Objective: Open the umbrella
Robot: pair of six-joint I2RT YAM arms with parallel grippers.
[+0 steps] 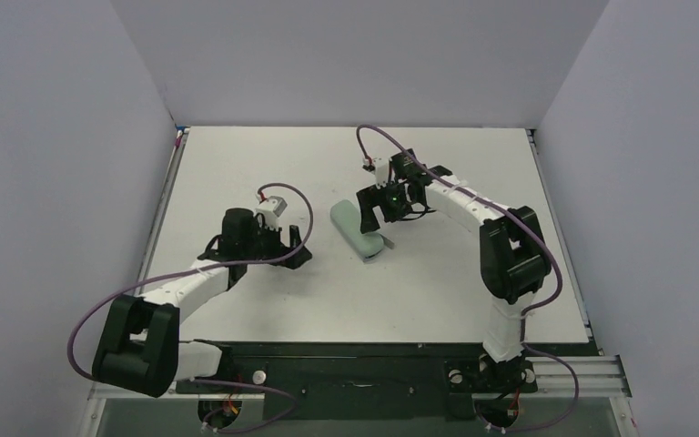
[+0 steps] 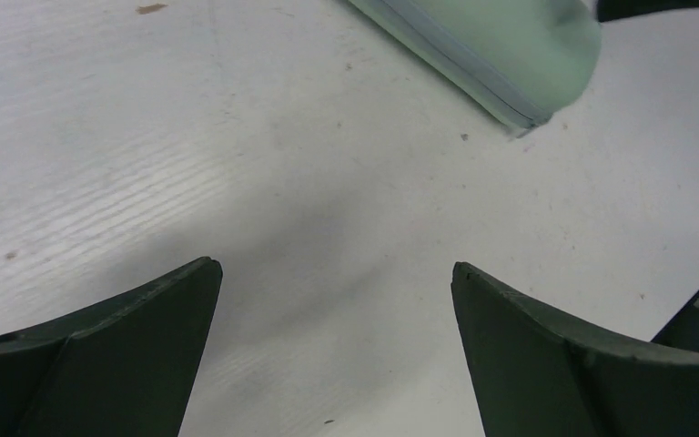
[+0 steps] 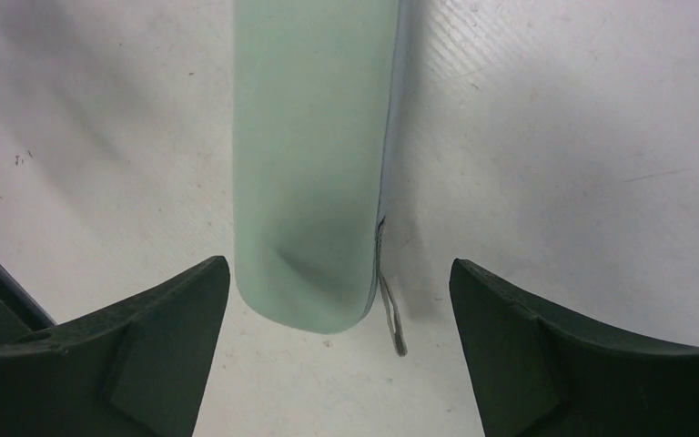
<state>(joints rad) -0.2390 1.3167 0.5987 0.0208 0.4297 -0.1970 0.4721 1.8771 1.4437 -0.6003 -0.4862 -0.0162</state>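
The umbrella does not show in any view. A pale green oblong zip case (image 1: 357, 232) lies flat on the white table (image 1: 264, 164) at mid-table. My right gripper (image 1: 379, 215) hangs open just over the case's near end. In the right wrist view the rounded end of the case (image 3: 314, 155) sits just ahead of the gap of that gripper (image 3: 339, 264), touching neither finger, with the zip pull (image 3: 393, 319) trailing beside it. My left gripper (image 1: 298, 251) stands open to the case's left, apart from it. The left wrist view has bare table between its fingers (image 2: 337, 269), with the case (image 2: 501, 50) at top right.
Grey walls close in the table on three sides. A dark finger tip of the right gripper (image 2: 655, 7) shows at the top right edge of the left wrist view. The arm bases and cables (image 1: 355, 378) run along the near edge.
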